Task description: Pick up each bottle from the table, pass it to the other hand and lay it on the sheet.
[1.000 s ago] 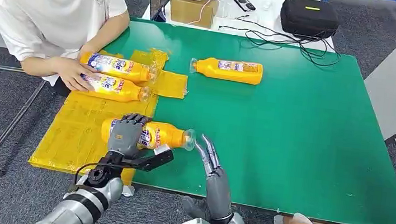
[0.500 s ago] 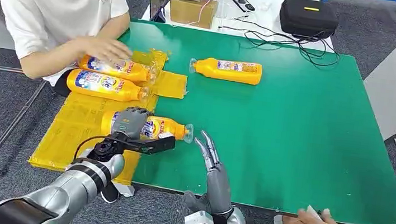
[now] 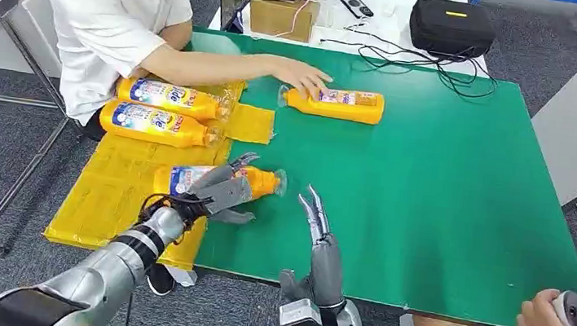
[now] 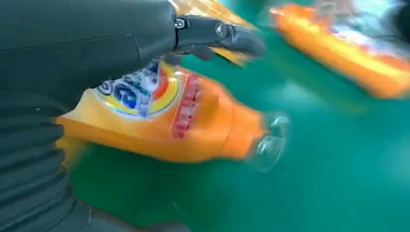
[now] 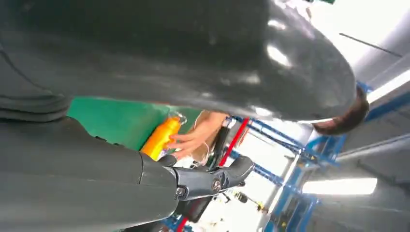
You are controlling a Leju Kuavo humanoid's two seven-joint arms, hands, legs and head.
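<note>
An orange bottle [image 3: 260,182] [image 4: 193,121] with a blue and white label lies on its side, its base end on the yellow sheet [image 3: 110,192] and its cap end over the green table [image 3: 429,195]. My left hand [image 3: 220,192] [image 4: 72,63] hovers over its middle with fingers [image 4: 217,34] spread, not gripping it. To the right of the cap, my right hand [image 3: 323,245] stands with fingers straight and apart, holding nothing. Two more bottles [image 3: 166,96] [image 3: 157,123] lie on the sheet's far part. A further bottle [image 3: 337,103] [image 5: 162,137] lies on the table.
A seated person in a white shirt reaches across, a hand [image 3: 299,74] on the far bottle's cap end. Another person's hand [image 3: 566,322] holds a small device at the front right. Cables [image 3: 412,58], a black case [image 3: 451,26] and a box [image 3: 281,15] lie beyond the table.
My left hand has let go of the near bottle and spread its fingers; the bottle now lies partly on the sheet. The seated person's hand moved from the sheet bottles to the far bottle.
</note>
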